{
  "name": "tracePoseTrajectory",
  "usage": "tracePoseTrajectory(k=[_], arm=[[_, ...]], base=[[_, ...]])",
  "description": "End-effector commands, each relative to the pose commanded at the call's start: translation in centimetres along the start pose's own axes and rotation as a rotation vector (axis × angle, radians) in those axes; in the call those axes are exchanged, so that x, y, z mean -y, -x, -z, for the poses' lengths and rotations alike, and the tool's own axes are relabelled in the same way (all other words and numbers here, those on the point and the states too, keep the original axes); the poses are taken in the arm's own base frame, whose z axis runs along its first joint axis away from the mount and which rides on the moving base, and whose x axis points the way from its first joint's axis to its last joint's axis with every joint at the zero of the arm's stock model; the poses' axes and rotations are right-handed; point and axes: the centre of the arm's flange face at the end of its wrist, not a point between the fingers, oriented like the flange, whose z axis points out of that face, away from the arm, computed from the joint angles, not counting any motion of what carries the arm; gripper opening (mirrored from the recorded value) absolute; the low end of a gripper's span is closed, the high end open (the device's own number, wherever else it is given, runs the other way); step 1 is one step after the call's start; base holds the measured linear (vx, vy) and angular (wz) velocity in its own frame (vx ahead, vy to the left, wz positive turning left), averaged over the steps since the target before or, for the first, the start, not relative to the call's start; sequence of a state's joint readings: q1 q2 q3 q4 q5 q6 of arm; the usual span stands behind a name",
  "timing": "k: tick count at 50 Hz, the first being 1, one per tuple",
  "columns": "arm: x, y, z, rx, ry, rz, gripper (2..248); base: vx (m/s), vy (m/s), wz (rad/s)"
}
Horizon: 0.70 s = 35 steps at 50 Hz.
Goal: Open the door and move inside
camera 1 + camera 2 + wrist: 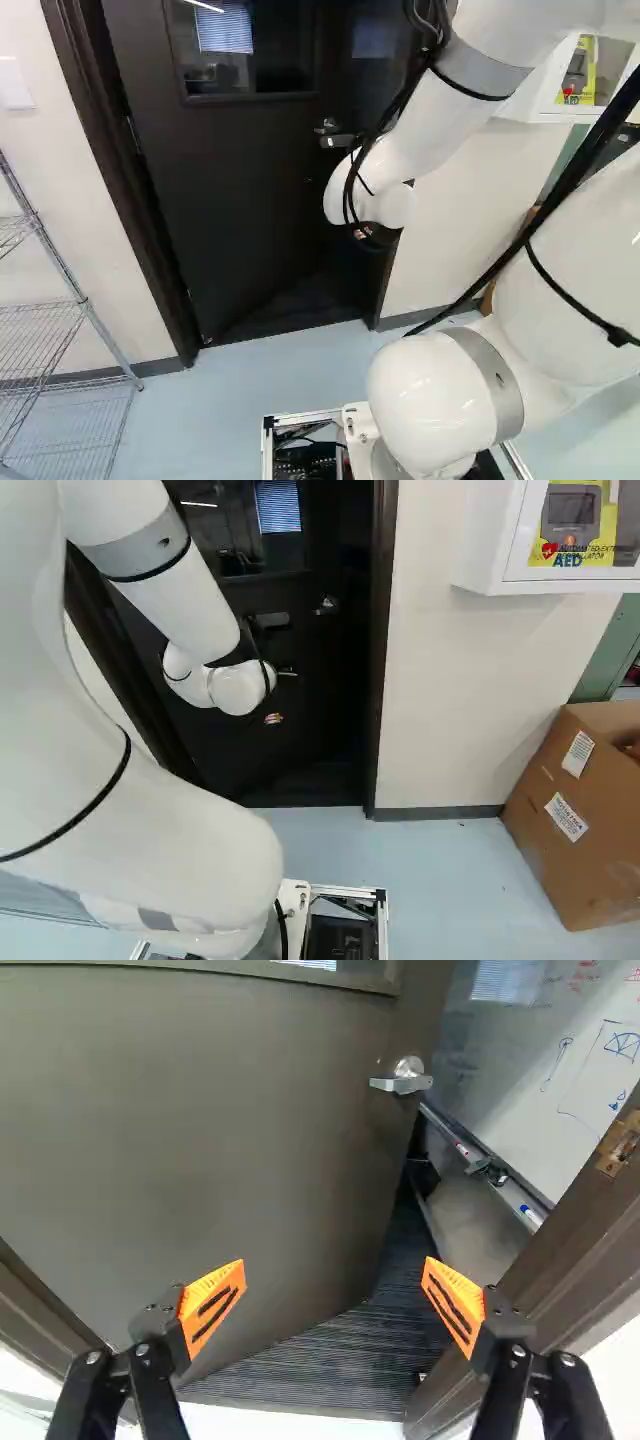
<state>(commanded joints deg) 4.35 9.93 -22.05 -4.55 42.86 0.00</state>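
gripper (273,719): two fingers are spread wide | door (190,1150): ahead of the gripper, partly open, swung away from the robot | door handle (402,1082): farther ahead, near the door's free edge | whiteboard (540,1060): visible through the opening

The room is bright, but the door (240,210) is very dark in both base views. A white streak of light shines in its window (255,50). The arm (430,400) has small shiny spots. A soft shadow lies on the wall (450,700) under the white box (488,540). In the wrist view, the floor (220,400) at the bottom edge glows plain white.
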Motion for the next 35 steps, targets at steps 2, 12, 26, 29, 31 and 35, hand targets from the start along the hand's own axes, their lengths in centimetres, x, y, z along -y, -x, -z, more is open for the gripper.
tracePoseTrajectory(k=[2, 12, 26, 29, 31, 35], arm=[[0.0, 0.0, 0.0, 0.0, 0.0, 0.0, 247], [0.0, 0.0, 0.0, 0.0, 0.0, 0.0, 247], [0.0, 0.0, 0.0, 0.0, 0.0, 0.0, 247], [0.0, 0.0, 0.0, 0.0, 0.0, 0.0, 247], [0.0, 0.0, 0.0, 0.0, 0.0, 0.0, 247], [0.0, 0.0, 0.0, 0.0, 0.0, 0.0, 247]], base=[[0.0, 0.0, 0.0], [0.0, 0.0, 0.0], [0.0, 0.0, 0.0], [0.028, -0.002, -0.049], [0.044, 0.003, 0.009], [0.077, 0.021, -0.021]])
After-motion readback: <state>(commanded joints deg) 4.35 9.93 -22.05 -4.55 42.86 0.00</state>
